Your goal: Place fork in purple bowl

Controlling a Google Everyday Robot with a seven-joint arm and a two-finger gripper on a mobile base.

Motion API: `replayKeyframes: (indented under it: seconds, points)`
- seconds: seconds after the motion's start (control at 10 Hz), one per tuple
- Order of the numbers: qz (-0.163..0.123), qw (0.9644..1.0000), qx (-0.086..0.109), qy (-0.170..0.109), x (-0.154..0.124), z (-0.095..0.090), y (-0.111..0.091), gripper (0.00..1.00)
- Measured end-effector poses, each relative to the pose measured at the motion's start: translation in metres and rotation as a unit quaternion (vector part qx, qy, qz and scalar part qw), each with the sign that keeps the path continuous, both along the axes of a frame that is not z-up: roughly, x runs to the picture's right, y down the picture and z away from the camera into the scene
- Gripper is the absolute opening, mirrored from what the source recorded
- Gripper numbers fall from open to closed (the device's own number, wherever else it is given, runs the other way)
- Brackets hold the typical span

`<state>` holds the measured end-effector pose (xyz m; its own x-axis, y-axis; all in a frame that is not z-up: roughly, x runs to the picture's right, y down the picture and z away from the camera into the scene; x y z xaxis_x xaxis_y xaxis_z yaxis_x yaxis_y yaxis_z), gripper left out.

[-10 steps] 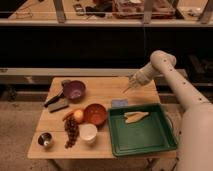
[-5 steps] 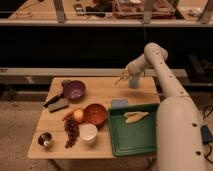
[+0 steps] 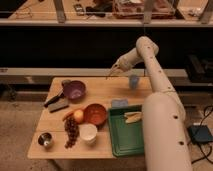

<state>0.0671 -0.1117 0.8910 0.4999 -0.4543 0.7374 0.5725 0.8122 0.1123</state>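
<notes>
1. Camera view: a wooden table [image 3: 107, 89] stands before a dark shelf unit, and the robot's white arm [image 3: 155, 75] reaches in from the right, above the table's far edge.
2. The gripper [image 3: 116, 66] hangs above the far edge, near its middle, well clear of the tabletop.
3. It is clenched on the fork [image 3: 112, 73], a thin pale stick that slants down and to the left from the fingers, its lower tip in the air over the far edge.
4. The purple bowl [image 3: 74, 90] sits near the far left corner, left of the fork and below it; fork and bowl are apart.
5. A black-handled tool [image 3: 54, 98] lies by the left edge, touching or just beside the bowl's near left side, with a grey block [image 3: 59, 105] next to it.
6. An orange-brown bowl [image 3: 95, 113] rests at the table's middle, with an orange fruit [image 3: 78, 115] just beside it on its left.
7. A bunch of dark grapes [image 3: 71, 132] and a white cup [image 3: 88, 133] sit toward the near edge.
8. A small metal cup [image 3: 45, 140] stands at the near left corner.
9. A green tray [image 3: 126, 131] fills the near right part, holding pale yellowish pieces [image 3: 133, 117].
10. A blue cup [image 3: 134, 81] stands by the far right corner, and a pale blue thing [image 3: 119, 103] lies just beyond the tray.
</notes>
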Motion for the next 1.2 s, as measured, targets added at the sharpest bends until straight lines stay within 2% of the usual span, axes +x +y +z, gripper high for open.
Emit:
replayKeyframes:
  seconds: [0.8, 1.0, 1.2]
  points:
    - [-0.002, 1.0, 0.001, -0.006, -0.003, -0.001, 0.0, 0.18]
    - [-0.015, 0.999, 0.004, -0.042, -0.019, -0.013, 0.005, 0.18]
    - [-0.032, 0.9963, 0.005, -0.079, -0.059, -0.024, 0.015, 0.18]
